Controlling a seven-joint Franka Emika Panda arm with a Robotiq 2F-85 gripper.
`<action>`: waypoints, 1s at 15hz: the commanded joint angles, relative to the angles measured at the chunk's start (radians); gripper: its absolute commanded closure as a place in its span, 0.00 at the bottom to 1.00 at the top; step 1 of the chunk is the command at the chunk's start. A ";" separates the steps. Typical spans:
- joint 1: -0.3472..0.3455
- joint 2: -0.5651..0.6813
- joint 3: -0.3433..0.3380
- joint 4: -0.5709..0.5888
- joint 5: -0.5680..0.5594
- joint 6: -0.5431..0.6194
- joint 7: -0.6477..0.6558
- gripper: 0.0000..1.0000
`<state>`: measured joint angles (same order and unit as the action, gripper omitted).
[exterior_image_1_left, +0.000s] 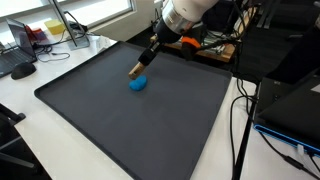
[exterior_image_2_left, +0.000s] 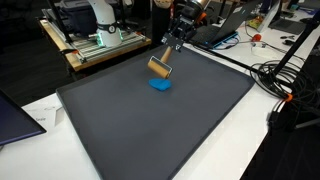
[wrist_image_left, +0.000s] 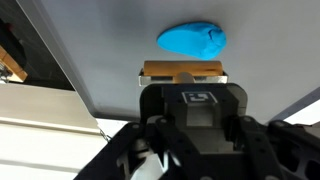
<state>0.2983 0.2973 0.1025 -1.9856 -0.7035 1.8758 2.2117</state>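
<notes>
On the table (exterior_image_1_left: 25, 105) lies a dark mat (exterior_image_1_left: 140, 130), and above it our tool (exterior_image_1_left: 150, 50) is clenched on a wooden roller (exterior_image_2_left: 160, 66). The roller hangs just beside the blue lump (exterior_image_2_left: 160, 85) on the mat. We judge the approach is in hand, and the next move calls for keeping the roller low and square.

Even, bright indoor light with daylight from a window (exterior_image_1_left: 95, 10); soft shadows; the wrist view is blurred, with its near foreground out of focus.

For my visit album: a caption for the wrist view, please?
Gripper holds a wooden tool next to a blue lump on a grey mat.
</notes>
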 joint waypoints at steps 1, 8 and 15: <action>0.022 -0.006 0.015 0.055 -0.042 -0.096 -0.013 0.78; -0.004 0.013 0.032 0.179 0.009 -0.156 -0.347 0.78; -0.067 0.041 0.018 0.292 0.158 -0.146 -0.770 0.78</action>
<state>0.2605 0.3135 0.1228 -1.7668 -0.6169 1.7528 1.6049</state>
